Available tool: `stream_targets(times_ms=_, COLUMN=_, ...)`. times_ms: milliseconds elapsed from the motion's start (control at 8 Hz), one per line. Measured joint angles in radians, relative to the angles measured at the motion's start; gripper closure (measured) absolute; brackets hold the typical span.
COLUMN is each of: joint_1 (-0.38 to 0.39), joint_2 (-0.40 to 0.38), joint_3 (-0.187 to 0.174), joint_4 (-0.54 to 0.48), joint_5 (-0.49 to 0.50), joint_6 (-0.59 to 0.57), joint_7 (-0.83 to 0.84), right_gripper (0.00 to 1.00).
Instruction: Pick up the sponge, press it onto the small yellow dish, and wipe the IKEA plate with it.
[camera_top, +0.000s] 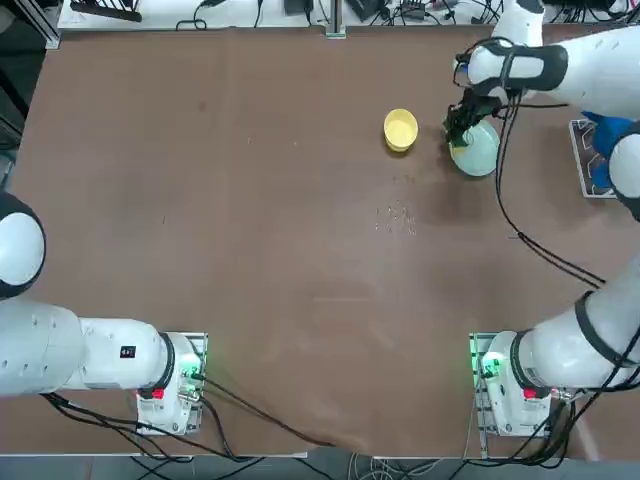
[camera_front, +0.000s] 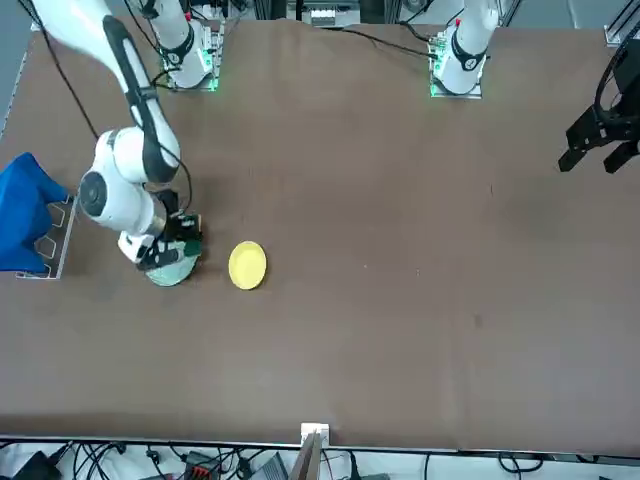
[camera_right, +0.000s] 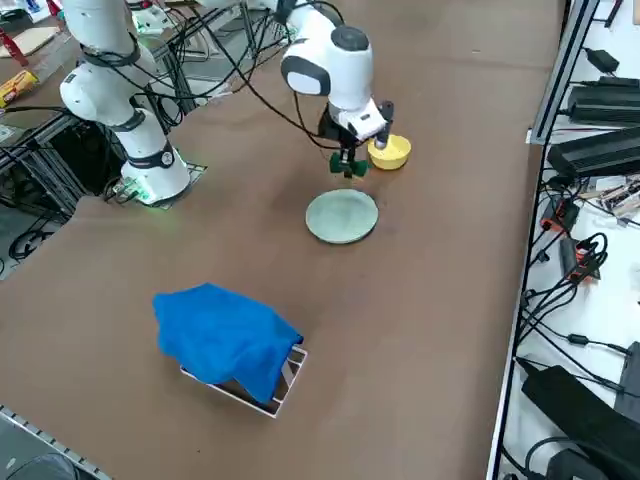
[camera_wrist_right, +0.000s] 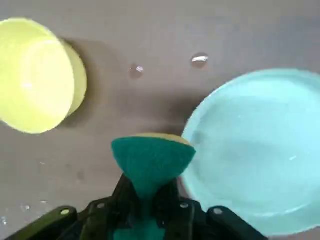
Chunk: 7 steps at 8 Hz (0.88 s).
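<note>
Even, soft overhead light fills the room, and the matte brown bench (camera_top: 250, 250) shows no harsh glare. Shadows are faint and short; the wrist view shows a soft dark patch beside the small round yellow dish (camera_wrist_right: 37, 75) and another along the rim of the pale blue-green round plate (camera_wrist_right: 260, 150). A few water droplets (camera_wrist_right: 199, 59) catch small bright glints. Close to the wrist camera, the pinched green-and-yellow sponge (camera_wrist_right: 152, 160) looks blurred.

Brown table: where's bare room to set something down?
Free: the brown table from the small yellow dish to the arm bases. Crowded: the far right, where the right gripper holds the green-topped sponge beside the pale blue-green plate.
</note>
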Motion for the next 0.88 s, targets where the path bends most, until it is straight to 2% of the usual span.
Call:
stream_targets(times_ms=375, joint_1=0.122, joint_2=-0.106, joint_3=0.006, joint_4=-0.126, joint_5=0.001, joint_6=0.057, joint_7=0.203, right_gripper=0.79)
stream_targets(times_ms=875, joint_1=0.296, joint_2=-0.104, joint_3=0.009, joint_4=-0.178, joint_5=0.002, joint_6=0.224, joint_7=0.441, right_gripper=0.79)
